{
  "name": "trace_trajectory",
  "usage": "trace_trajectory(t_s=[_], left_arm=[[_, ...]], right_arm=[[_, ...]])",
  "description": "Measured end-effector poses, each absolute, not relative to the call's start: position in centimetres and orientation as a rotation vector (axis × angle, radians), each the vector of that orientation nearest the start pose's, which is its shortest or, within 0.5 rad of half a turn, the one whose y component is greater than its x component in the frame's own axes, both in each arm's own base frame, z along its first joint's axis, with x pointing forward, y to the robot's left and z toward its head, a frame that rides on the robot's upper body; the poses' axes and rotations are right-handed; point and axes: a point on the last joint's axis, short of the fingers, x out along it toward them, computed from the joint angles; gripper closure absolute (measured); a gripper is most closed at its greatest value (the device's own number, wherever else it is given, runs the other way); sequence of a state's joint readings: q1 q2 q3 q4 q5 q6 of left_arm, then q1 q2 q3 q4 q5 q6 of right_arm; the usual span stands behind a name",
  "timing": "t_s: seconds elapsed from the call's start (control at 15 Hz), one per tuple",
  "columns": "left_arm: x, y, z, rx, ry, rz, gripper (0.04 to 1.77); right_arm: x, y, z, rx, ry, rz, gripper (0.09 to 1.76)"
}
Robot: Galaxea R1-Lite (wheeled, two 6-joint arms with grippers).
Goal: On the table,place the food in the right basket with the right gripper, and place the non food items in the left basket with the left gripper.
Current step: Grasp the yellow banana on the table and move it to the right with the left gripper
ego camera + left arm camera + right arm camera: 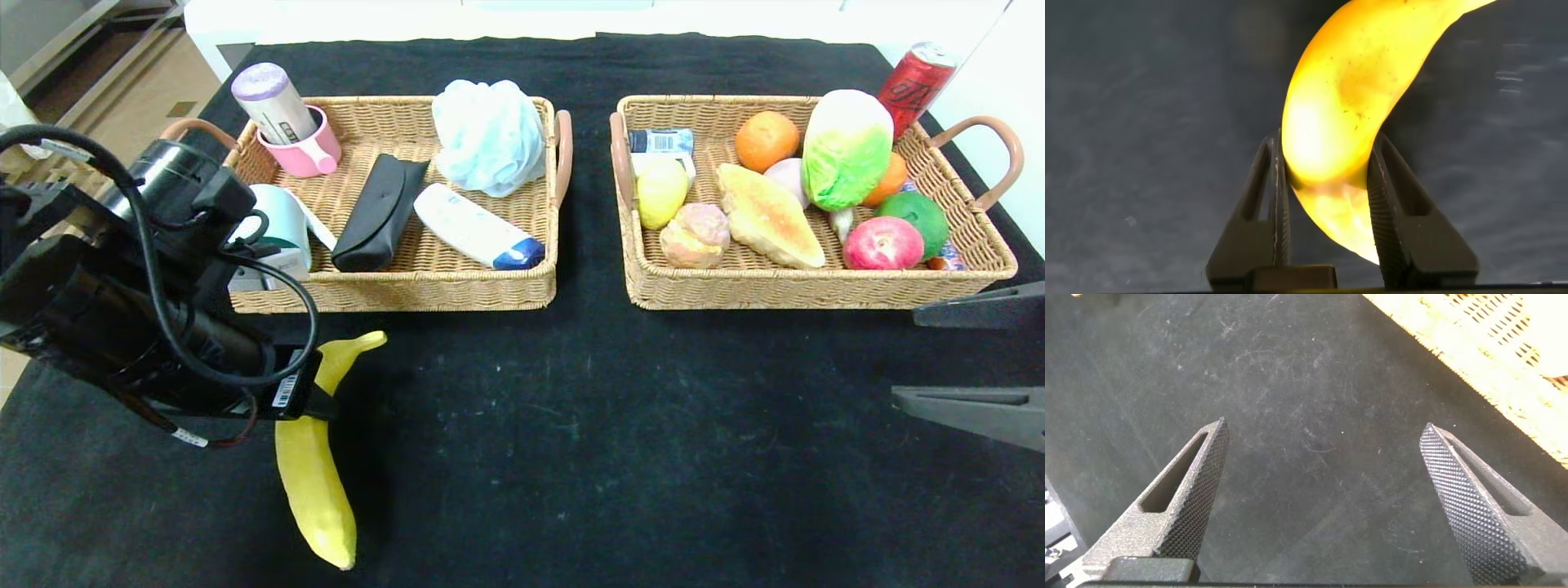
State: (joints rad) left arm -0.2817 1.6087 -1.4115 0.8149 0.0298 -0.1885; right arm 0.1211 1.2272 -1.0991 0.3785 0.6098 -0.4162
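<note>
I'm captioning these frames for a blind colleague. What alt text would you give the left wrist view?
The left gripper is closed on a yellow banana, its two dark fingers pressed against either side of the fruit. The banana curves away over the black cloth of the table.

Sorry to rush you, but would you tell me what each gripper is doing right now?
Left gripper: jaws closed on the banana, just above the table in front of the left basket.
Right gripper: jaws open, holding nothing, over bare table.

Teal mug [282, 224] half behind left arm
</note>
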Motion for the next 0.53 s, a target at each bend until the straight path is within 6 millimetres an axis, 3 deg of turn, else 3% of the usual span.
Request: trace_trajectory(t_s=[0.53], left_arm=[[23.8, -15.1, 28.2, -0.022, 0.916, -0.349, 1.18]], right_arm=[[16.4, 3.3, 28.9, -0.274, 0.339, 0.785, 0.14]])
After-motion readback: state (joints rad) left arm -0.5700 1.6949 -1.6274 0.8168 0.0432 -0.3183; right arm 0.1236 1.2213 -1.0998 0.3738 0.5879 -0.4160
